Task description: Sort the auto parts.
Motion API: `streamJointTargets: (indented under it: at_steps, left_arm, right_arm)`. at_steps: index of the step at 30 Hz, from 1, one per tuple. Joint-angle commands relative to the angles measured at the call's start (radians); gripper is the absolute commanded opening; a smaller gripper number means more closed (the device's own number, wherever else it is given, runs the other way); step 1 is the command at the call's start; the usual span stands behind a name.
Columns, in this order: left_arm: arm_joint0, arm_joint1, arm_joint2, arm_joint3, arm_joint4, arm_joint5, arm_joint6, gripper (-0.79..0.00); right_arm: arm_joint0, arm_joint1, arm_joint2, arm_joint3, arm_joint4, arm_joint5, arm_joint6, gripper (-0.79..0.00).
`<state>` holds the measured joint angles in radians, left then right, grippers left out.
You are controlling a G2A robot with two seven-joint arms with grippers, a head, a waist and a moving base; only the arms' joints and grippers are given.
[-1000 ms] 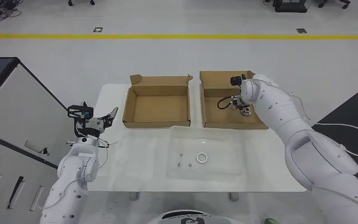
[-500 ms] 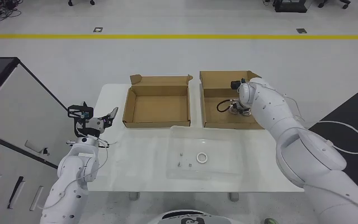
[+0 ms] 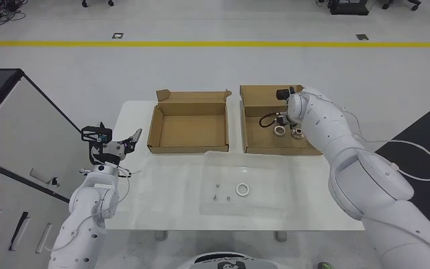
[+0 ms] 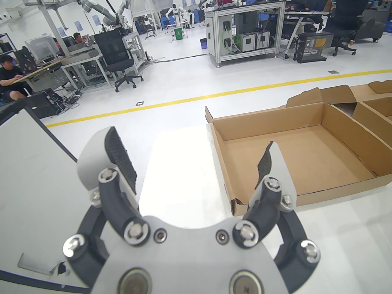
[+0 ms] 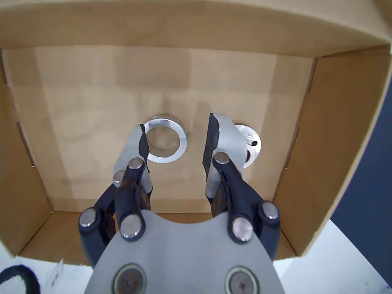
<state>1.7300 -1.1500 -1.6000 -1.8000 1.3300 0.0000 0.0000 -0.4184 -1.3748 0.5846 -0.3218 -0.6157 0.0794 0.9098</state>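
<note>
Right claw (image 5: 176, 122) spread over metal ring (image 5: 167, 158) in box (image 5: 92, 87), apparently apart

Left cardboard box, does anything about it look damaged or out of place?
Yes: the left cardboard box has a small ragged tear at the base of the corner nearest the left gripper. Nothing else about it stands out.

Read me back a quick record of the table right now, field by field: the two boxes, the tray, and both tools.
left box: empty
right box: metal ring, flanged part
clear tray: white ring, small parts
right tool: open, inside right box, at the metal ring
left tool: open, empty, beside left box
</note>
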Motion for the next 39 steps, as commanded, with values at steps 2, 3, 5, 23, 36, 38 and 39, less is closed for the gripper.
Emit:
streamJointTargets:
  at_steps: [2, 3, 5, 23, 36, 38, 39]
  left_arm:
    - [0.0, 0.0, 0.0, 0.0, 0.0, 0.0, 0.0, 0.0]
    - [0.0, 0.0, 0.0, 0.0, 0.0, 0.0, 0.0, 0.0]
    - [0.0, 0.0, 0.0, 0.0, 0.0, 0.0, 0.0, 0.0]
    - [0.0, 0.0, 0.0, 0.0, 0.0, 0.0, 0.0, 0.0]
    - [0.0, 0.0, 0.0, 0.0, 0.0, 0.0, 0.0, 0.0]
    - [0.0, 0.0, 0.0, 0.0, 0.0, 0.0, 0.0, 0.0]
    - [0.0, 0.0, 0.0, 0.0, 0.0, 0.0, 0.0, 0.0]
  right_arm:
    - [0.023, 0.006, 0.016, -0.008, 0.005, -0.027, -0.019, 0.0]
    - [0.029, 0.008, 0.02, -0.012, 0.005, -0.035, -0.02, 0.0]
    - [0.038, 0.014, 0.031, -0.026, 0.007, -0.055, -0.023, 0.0]
    - [-0.172, 0.218, 0.309, -0.755, -0.032, -0.078, 0.199, 0.0]
    - [-0.657, 0.362, 0.694, -1.533, -0.025, -0.144, 0.485, 0.0]
    - [-0.7, 0.369, 0.712, -1.582, -0.014, -0.169, 0.512, 0.0]
    - [-0.721, 0.372, 0.722, -1.602, -0.013, -0.174, 0.518, 0.0]
